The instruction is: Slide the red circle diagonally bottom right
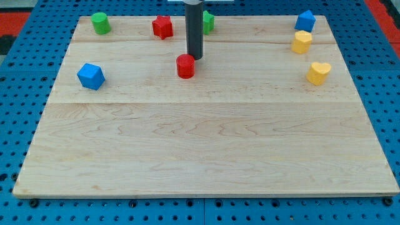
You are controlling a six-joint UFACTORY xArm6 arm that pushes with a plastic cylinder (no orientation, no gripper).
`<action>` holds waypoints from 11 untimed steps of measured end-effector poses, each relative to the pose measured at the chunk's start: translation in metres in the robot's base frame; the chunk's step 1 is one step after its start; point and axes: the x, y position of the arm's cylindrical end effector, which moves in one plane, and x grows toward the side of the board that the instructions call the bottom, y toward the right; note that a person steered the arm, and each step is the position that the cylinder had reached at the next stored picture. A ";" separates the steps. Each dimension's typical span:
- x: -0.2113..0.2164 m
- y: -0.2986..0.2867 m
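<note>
Red circle (pixel 185 66): short glossy cylinder, upright on wooden board (pixel 206 150). My tip (pixel 195 58), a bare rod w/ no jaws, touches circle's upper-right edge.

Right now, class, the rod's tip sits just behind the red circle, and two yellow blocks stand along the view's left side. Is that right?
Not quite. In the camera view my tip is just behind the red circle, but the two yellow blocks stand along the view's right side, not its left.
</note>
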 end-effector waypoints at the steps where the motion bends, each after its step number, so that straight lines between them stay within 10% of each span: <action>1: -0.002 -0.017; 3: -0.007 -0.075; 6: 0.066 0.103; 8: 0.016 0.087; 10: 0.045 0.003; 11: 0.069 0.053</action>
